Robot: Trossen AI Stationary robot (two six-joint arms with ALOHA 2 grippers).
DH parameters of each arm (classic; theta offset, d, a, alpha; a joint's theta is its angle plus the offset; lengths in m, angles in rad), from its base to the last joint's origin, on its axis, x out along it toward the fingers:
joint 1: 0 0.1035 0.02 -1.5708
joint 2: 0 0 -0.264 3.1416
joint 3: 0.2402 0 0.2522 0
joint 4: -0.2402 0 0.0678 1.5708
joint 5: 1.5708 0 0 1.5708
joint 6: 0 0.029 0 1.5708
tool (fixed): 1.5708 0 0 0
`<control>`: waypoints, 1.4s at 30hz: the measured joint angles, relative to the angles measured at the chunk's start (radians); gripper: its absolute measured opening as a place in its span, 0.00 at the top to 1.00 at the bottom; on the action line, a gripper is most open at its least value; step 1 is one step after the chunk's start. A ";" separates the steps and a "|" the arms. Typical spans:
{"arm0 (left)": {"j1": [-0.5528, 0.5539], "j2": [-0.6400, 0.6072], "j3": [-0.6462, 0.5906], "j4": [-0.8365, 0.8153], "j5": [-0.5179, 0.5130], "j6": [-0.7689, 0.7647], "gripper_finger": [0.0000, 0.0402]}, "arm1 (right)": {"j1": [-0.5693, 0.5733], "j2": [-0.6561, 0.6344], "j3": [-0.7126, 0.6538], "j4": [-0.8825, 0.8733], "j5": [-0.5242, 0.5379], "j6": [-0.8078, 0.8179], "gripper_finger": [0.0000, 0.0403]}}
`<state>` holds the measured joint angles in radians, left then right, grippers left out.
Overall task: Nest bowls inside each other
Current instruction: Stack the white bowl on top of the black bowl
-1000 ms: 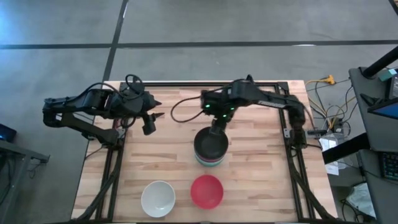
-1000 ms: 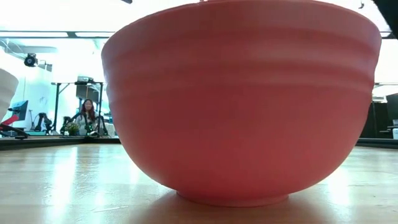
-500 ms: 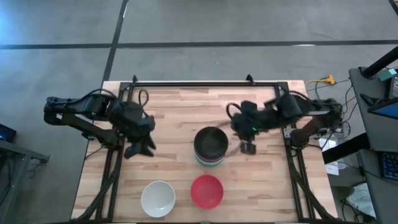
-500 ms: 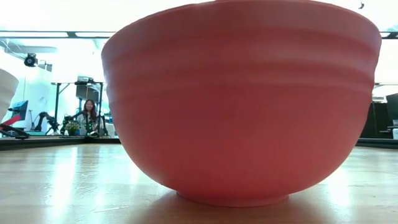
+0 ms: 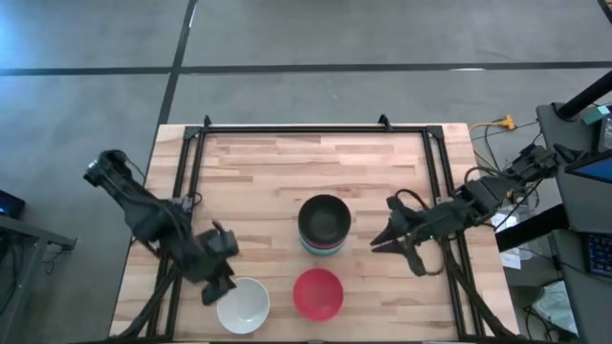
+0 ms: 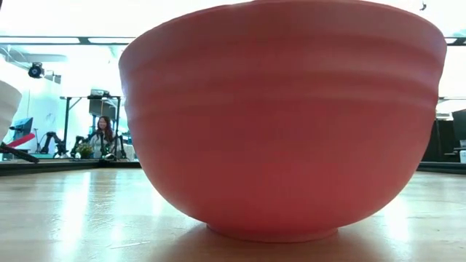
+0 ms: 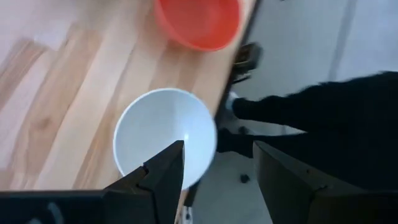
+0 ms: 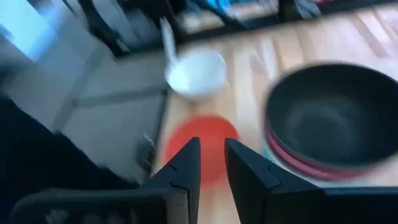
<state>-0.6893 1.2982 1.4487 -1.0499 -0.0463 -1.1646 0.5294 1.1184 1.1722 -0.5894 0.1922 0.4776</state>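
Observation:
A stack of bowls (image 5: 323, 225) stands mid-table, a black bowl (image 8: 333, 112) on top, with magenta and teal rims showing under it. A red bowl (image 5: 317, 293) and a white bowl (image 5: 243, 304) rest on their bases near the table's near edge. The red bowl (image 6: 284, 116) fills the low view. My left gripper (image 5: 212, 290) is part open, high above the white bowl's left rim; the wrist view shows it above the white bowl (image 7: 163, 137). My right gripper (image 5: 376, 239) is nearly closed, to the right of the stack, pointing at it. Other bowls are hidden inside the stack.
The wooden table (image 5: 268, 182) has a black frame along its far and side edges. Cables and equipment lie beyond its right edge. A person (image 6: 102, 135) sits far off in the room behind. The red bowl (image 7: 199, 22) is close to the white one.
My right gripper has drawn away from the black bowl's far rim, toward the table's right and near edges, and turned to face the stack. My left gripper has swung from the far left part of the table toward the near edge, to high above the white bowl. The bowls have stayed put.

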 joint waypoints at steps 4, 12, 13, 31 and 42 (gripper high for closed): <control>-0.045 0.098 0.000 -0.054 -0.042 -0.110 0.56 | 0.005 -0.082 -0.171 0.281 0.000 0.024 0.83; -0.033 0.223 -0.003 -0.173 -0.067 -0.288 0.56 | 0.003 -0.139 -0.314 0.576 0.009 -0.010 0.83; -0.024 0.229 -0.004 -0.170 -0.064 -0.277 0.56 | 0.003 -0.138 -0.314 0.579 0.013 -0.011 0.83; 0.029 0.242 -0.181 0.006 0.015 0.332 0.56 | 0.003 -0.144 -0.309 0.602 0.011 -0.014 0.83; 0.035 0.241 -0.320 0.131 0.068 0.388 0.56 | 0.003 -0.143 -0.309 0.603 0.010 -0.015 0.83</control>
<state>-0.6540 1.5391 1.1289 -0.9188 0.0216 -0.7767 0.5320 0.9756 0.8635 0.0139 0.2025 0.4629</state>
